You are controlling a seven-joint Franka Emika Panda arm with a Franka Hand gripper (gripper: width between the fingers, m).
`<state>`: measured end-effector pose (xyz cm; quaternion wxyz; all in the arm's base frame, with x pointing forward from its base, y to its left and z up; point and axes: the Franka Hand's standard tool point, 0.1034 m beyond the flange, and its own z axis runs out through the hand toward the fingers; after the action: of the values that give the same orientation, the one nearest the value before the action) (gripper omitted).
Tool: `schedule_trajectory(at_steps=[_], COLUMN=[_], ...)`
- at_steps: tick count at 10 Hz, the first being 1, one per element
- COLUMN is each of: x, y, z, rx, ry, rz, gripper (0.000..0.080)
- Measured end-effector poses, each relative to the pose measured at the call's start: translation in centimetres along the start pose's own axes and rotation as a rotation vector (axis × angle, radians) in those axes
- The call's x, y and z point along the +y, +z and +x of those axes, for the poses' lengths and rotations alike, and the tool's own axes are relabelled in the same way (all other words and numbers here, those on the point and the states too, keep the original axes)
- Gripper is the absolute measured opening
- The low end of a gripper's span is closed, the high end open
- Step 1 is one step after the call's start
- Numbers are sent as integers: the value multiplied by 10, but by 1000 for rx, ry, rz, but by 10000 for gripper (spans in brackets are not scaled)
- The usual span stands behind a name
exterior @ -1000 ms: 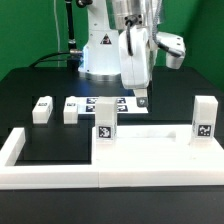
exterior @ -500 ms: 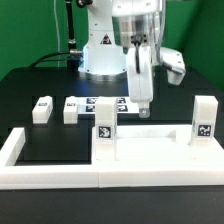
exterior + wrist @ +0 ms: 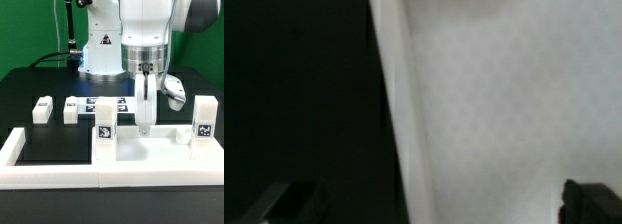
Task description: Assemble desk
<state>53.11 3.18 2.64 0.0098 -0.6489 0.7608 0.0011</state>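
The white desk tabletop (image 3: 150, 150) lies flat inside the border wall. Two white tagged legs stand upright on it, one (image 3: 104, 130) towards the exterior view's left and one (image 3: 204, 120) at its right end. Two more legs (image 3: 41, 109) (image 3: 70, 110) lie loose on the black table further left. My gripper (image 3: 146, 128) hangs low over the tabletop's far edge, between the two upright legs, and holds nothing. In the wrist view the gripper (image 3: 434, 200) is open, one fingertip (image 3: 278, 200) over the dark table and the other over the white tabletop (image 3: 491, 100).
A low white U-shaped border wall (image 3: 60, 175) runs along the front and the exterior view's left side. The marker board (image 3: 105, 103) lies flat behind the tabletop, in front of the robot base (image 3: 100, 55).
The gripper has come from above the marker board forward and down to the tabletop's far edge. Its jaws stayed open and the parts have not moved.
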Motion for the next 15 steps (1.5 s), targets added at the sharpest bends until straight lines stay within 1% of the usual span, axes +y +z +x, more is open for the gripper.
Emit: schedule_trajectory(at_steps=[2,3,4,5,7,8,9,15], x=[4,4,4,4,4,7,9,10], y=[9,10,10,11,11,12,12,13], z=[3,4,3,3,3,3,2,2], rx=[10,10,10,10,10,10,9,9], ry=[-5,-2,-3,-4,-4,-5,-16,-50], rz=[-16,-22,-21,-22,-22,-30,-39,-40], gripper=[649,649,649,524,250,250,77,69])
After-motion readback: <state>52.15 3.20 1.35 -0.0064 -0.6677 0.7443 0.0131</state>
